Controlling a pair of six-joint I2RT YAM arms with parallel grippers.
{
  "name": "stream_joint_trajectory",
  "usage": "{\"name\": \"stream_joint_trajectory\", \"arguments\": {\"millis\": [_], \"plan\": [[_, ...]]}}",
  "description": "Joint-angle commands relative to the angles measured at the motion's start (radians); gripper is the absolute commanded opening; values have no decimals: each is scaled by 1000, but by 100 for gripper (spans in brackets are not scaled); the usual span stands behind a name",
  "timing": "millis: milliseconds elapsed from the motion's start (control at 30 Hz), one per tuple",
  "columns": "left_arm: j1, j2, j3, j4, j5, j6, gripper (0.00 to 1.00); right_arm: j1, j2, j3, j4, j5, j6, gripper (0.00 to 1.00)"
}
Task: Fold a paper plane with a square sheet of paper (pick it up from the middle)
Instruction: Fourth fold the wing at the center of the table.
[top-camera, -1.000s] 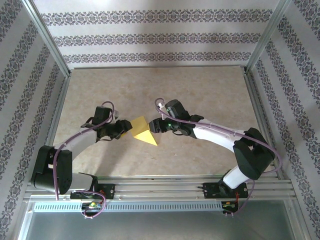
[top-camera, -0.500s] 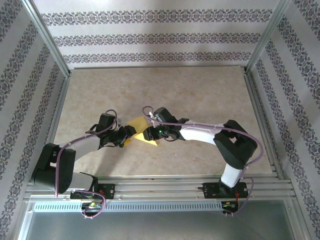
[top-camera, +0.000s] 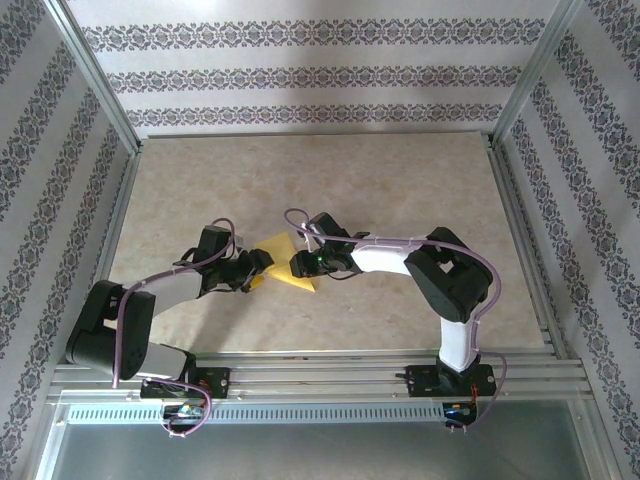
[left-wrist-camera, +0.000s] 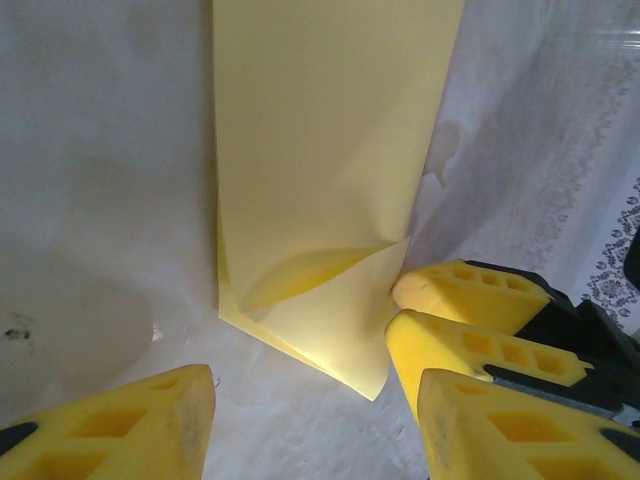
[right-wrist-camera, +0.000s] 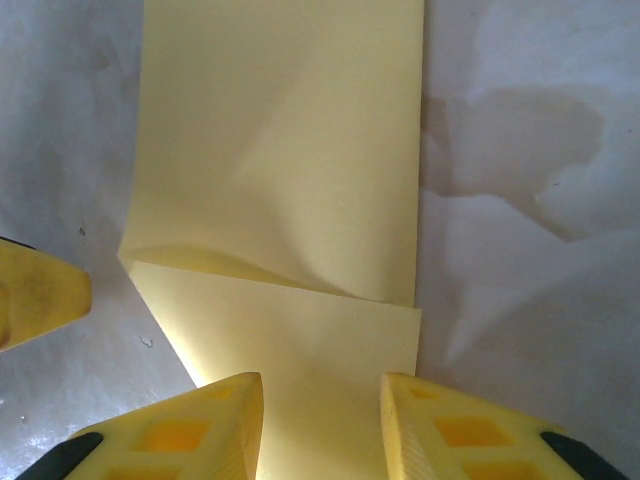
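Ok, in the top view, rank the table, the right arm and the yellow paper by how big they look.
1. table, clearly largest
2. right arm
3. yellow paper, smallest, though partly covered, so its full extent is unsure

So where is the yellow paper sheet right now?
In the top view the partly folded yellow paper lies on the table just left of centre, between the left gripper and the right gripper.

I am driving the right gripper (top-camera: 298, 265) in from 3 o'clock to the square sheet of paper (top-camera: 283, 249), while the left gripper (top-camera: 258, 272) is nudging closer from 9 o'clock.
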Motion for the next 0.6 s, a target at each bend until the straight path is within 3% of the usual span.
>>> {"name": "stream_joint_trajectory", "arguments": {"millis": [0, 333, 567], "plan": [[-14, 23, -12, 71, 32, -40, 55, -13, 16, 4, 3, -31, 15, 37], [-15, 66, -4, 94, 21, -104, 41, -24, 24, -11, 3, -48, 25, 36], [-16, 87, 7, 76, 2, -101, 39, -27, 26, -13, 0, -49, 23, 35]]}}
